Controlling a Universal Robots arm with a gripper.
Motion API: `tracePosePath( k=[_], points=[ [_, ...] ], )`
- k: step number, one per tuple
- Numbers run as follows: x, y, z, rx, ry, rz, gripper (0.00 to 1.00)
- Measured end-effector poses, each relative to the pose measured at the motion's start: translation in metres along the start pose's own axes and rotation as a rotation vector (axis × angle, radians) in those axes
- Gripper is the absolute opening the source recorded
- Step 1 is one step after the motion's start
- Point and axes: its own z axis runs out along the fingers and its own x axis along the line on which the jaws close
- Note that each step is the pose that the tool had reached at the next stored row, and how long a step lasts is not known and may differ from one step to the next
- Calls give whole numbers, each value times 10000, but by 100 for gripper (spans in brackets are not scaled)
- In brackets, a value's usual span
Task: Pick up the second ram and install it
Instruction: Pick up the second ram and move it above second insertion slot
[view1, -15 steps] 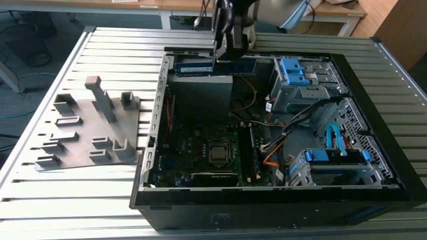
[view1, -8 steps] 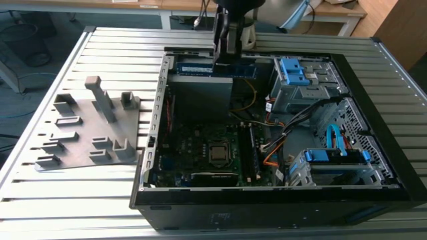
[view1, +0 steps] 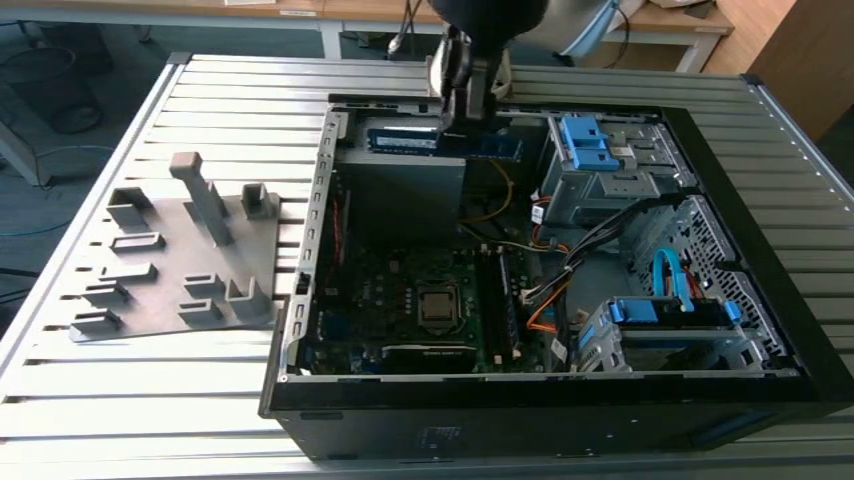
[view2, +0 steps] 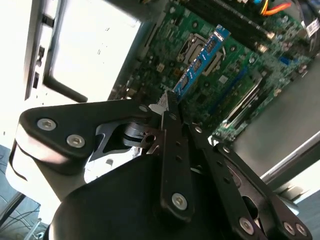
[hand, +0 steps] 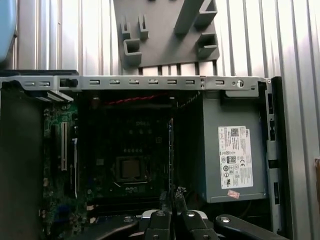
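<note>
Over the open computer case (view1: 534, 405), tool (view1: 467, 125) clamped on the second ram (view1: 400, 140), stick held level near the power supply (view1: 400, 195), clear of the motherboard (view1: 400, 280). Grey holder plate (view1: 160, 290) lies on the surface (view1: 134, 400), exterior view's left.

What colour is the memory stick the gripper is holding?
Blue with dark chips; the second ram shows best in the second wrist view, held by the gripper.
</note>
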Motion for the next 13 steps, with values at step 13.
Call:
tracePosePath(
  k=[13],
  points=[
    [58, -163, 218, 0, 0, -1, 14]
  ],
)
